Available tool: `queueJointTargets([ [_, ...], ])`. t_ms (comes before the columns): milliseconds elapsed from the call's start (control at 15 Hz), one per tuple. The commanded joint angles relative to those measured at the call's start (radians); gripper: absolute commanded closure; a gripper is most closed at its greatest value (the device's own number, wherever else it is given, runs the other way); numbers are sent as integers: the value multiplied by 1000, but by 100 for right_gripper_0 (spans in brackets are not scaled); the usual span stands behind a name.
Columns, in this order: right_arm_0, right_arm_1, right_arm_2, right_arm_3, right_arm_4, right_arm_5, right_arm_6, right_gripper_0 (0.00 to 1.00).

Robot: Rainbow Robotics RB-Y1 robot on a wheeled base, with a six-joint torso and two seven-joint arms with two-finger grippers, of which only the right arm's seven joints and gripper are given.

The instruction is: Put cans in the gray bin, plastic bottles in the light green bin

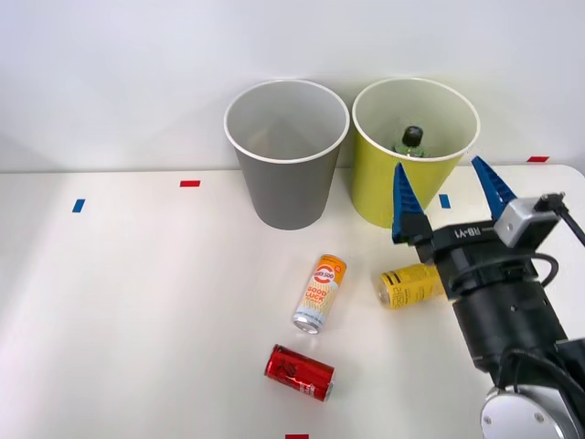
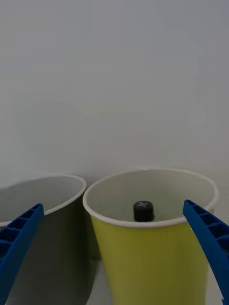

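The gray bin [image 1: 287, 160] and the light green bin [image 1: 409, 174] stand side by side at the back of the table. A black-capped bottle with a green label [image 1: 412, 142] stands inside the light green bin; its cap [image 2: 143, 210] shows inside the rim [image 2: 143, 224]. My right gripper [image 1: 448, 194] is open just in front of that bin, with nothing between its blue fingers [image 1: 405, 203]. A yellow-labelled bottle [image 1: 409, 285] lies on the table below the gripper, partly hidden by the arm. On the table also lie a white-and-orange can [image 1: 320, 293] and a red can [image 1: 299, 372].
Small red tape marks [image 1: 189, 183] and blue tape marks [image 1: 78, 205] are stuck on the white table [image 1: 137, 311]. A plain pale wall rises behind the bins. The gray bin's rim [image 2: 57, 190] sits close beside the light green bin.
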Motion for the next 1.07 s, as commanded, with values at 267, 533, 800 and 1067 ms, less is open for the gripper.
queueJointTargets([
  [267, 198, -101, 70, -4, 26, -132, 1, 0],
  [533, 304, -87, 39, -4, 62, -131, 7, 0],
  [800, 394, -70, 11, -4, 160, -124, 7, 0],
  [1067, 431, -27, -9, 48, 271, -132, 8, 0],
])
